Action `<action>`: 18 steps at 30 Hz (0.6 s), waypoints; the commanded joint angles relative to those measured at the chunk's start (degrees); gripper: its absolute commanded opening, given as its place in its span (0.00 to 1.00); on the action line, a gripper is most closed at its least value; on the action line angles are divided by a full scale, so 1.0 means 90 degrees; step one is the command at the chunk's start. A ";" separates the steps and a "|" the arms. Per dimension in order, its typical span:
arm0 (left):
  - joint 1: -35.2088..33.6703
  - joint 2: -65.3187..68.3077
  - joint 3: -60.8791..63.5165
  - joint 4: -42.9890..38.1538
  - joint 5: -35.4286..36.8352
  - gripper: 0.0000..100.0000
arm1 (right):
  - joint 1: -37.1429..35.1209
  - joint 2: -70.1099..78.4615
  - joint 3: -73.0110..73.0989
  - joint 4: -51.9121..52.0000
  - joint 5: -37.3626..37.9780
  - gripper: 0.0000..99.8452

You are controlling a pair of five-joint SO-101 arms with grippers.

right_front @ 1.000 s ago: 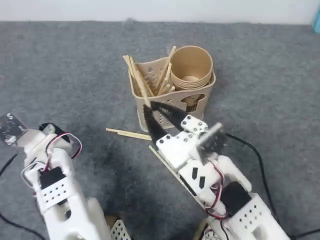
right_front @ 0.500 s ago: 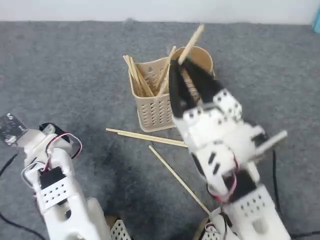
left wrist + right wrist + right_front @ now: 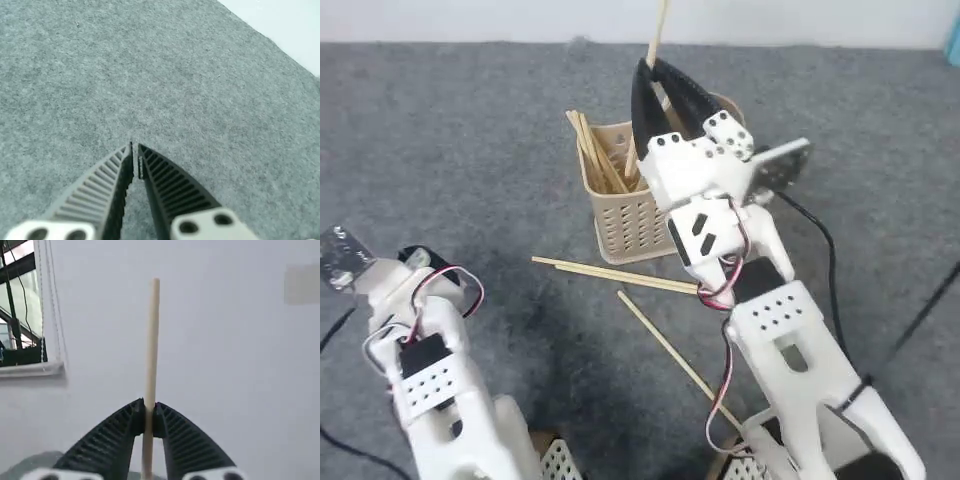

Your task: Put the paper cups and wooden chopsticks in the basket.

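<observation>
- The held wooden chopstick [image 3: 660, 30] stands almost upright at the top centre of the high view, above the basket. Its upper end runs out of the frame.
- The right gripper [image 3: 651, 66] has its two black fingers pinched tight on this chopstick. In the right wrist view the right gripper [image 3: 148, 414] clamps the stick [image 3: 152, 340] low down, with most of its length standing above the fingertips.
- The basket [image 3: 625, 215], a beige slotted tub, sits in the upper middle of the high view, just below and left of the gripper.
- A bundle of chopsticks [image 3: 598, 152] leans in the basket's left compartment.
- The paper cups [image 3: 728, 101] are in its right compartment, mostly hidden behind the gripper.
- A pair of chopsticks [image 3: 610, 272] lies flat on the grey carpet [image 3: 470, 130] just below the basket. A single chopstick [image 3: 670, 345] lies diagonally lower down.
- The left arm [image 3: 425, 370] is at the lower left, well apart from the basket.
- The left gripper [image 3: 135, 147] is empty over bare carpet, with its tips almost touching.
</observation>
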 commanded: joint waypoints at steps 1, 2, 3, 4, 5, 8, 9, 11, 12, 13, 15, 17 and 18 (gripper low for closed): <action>0.0020 -0.0039 -0.0181 -0.0186 0.0029 0.02 | 0.0024 -0.0015 0.0029 0.0288 -0.0068 0.02; 0.0020 -0.0039 -0.0181 -0.0186 0.0029 0.02 | 0.0024 -0.0034 0.0000 0.0669 -0.0078 0.04; 0.0078 -0.0039 -0.0181 -0.0186 0.0029 0.02 | -0.0024 -0.0073 -0.0059 0.1031 -0.0088 0.07; 0.0127 -0.0039 -0.0181 -0.0186 0.0020 0.02 | -0.0103 -0.0103 -0.0117 0.1333 -0.0088 0.09; 0.0156 -0.0039 -0.0181 -0.0186 -0.0078 0.02 | -0.0142 -0.0132 -0.0147 0.1578 -0.0088 0.11; 0.0176 -0.0039 -0.0181 -0.0186 -0.0264 0.02 | -0.0230 -0.0327 -0.0186 0.1861 -0.0098 0.12; 0.0176 -0.0039 -0.0181 -0.0186 -0.0264 0.02 | -0.0269 -0.0444 -0.0186 0.1871 -0.0107 0.11; 0.0176 -0.0039 -0.0181 -0.0186 -0.0264 0.02 | -0.0288 -0.0737 -0.0186 0.2027 -0.0195 0.10; 0.0176 -0.0039 -0.0181 -0.0186 -0.0264 0.02 | -0.0317 -0.0933 -0.0215 0.2271 -0.0205 0.09; 0.0176 -0.0039 -0.0181 -0.0186 -0.0264 0.02 | -0.0317 -0.1167 -0.0283 0.2613 -0.0205 0.09; 0.0176 -0.0039 -0.0181 -0.0186 -0.0264 0.02 | -0.0327 -0.1636 -0.0508 0.3521 -0.0205 0.09; 0.0176 -0.0039 -0.0181 -0.0186 -0.0264 0.02 | -0.0327 -0.2115 -0.0879 0.4547 -0.0205 0.09; 0.0176 -0.0039 -0.0181 -0.0186 -0.0264 0.02 | -0.0327 -0.2330 -0.1084 0.5114 -0.0205 0.09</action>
